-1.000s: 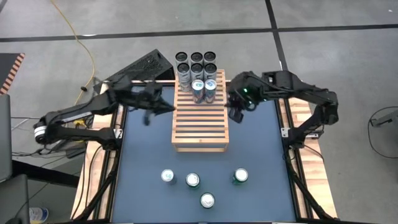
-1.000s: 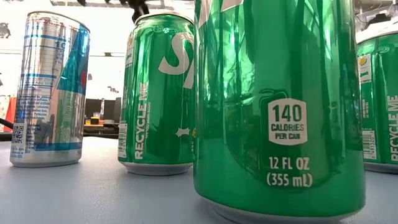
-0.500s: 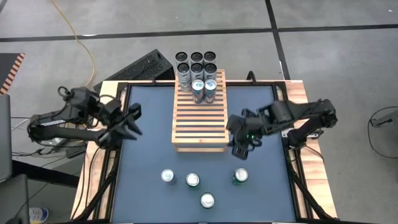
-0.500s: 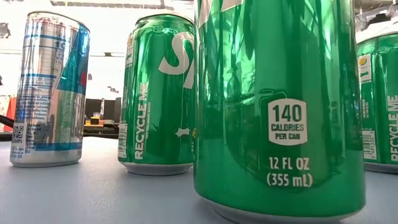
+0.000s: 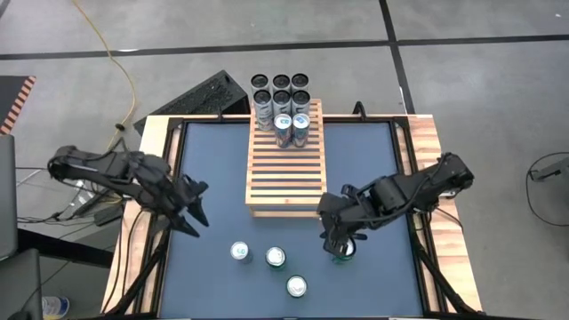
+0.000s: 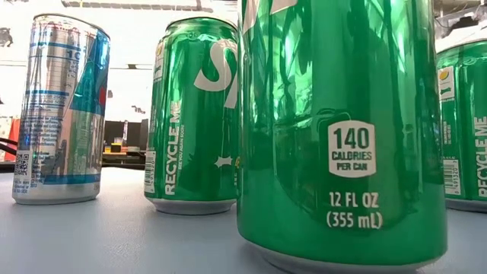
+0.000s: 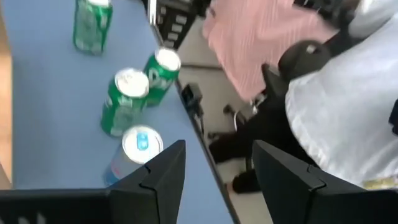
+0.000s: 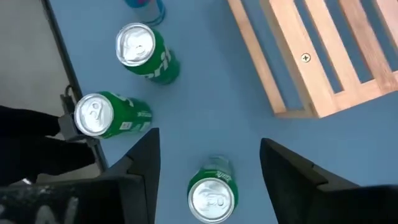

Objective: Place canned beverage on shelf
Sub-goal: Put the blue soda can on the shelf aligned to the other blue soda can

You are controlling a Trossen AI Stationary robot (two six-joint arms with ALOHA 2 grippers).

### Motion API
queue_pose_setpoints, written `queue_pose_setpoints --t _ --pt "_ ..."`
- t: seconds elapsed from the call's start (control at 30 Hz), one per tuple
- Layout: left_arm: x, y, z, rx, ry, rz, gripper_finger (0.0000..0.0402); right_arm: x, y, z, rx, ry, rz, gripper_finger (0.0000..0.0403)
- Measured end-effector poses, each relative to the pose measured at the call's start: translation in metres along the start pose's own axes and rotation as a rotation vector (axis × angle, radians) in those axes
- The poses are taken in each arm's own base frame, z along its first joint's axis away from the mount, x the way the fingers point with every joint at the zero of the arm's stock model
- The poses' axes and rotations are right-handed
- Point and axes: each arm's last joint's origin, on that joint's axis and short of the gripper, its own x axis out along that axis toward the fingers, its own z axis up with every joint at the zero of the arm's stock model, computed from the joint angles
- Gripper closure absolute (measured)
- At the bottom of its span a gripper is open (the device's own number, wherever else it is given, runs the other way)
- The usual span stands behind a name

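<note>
Several cans stand upright on the blue table near its front edge: a silver-blue one (image 5: 239,252) and green ones (image 5: 276,257) (image 5: 296,286) (image 5: 343,256). The slatted wooden shelf (image 5: 286,173) lies at the table's middle, with cans (image 5: 292,126) standing on its far end. My right gripper (image 8: 211,168) hangs open, pointing down over the rightmost green can (image 8: 212,198), one finger on either side above it and not touching. My left gripper (image 7: 214,180) is open near the table's left edge (image 5: 191,218), facing the row of cans (image 7: 124,102).
Dark-topped cans (image 5: 281,91) stand in a block on the shelf's far end. Past the table's near edge, the left wrist view shows people in a pink striped shirt (image 7: 261,37) and a white garment (image 7: 348,112). Bare blue table (image 5: 213,178) lies on both sides of the shelf.
Both grippers have left the shelf's far end. My left gripper has swung toward the table's left edge and then nearer. My right gripper has come toward the near edge and sunk over the rightmost green can. No can has moved.
</note>
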Motion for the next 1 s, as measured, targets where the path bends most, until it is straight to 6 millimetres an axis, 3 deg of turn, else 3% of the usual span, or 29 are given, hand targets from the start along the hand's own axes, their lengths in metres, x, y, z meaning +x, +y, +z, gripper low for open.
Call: queue_pose_setpoints --t 0.4,0.87,1.0 --pt "0.050 -0.003 -0.013 0.012 0.148 0.112 0.0228 0.003 0.006 -0.005 -0.100 0.013 -0.012 0.0184" --pt "0.122 0.024 -0.023 -0.073 0.265 0.227 0.0229 0.003 0.006 -0.006 -0.190 0.009 -0.029 0.0184" --pt "0.140 0.028 -0.024 -0.155 0.279 0.151 0.0229 0.002 0.008 -0.009 -0.200 0.008 -0.027 0.0184"
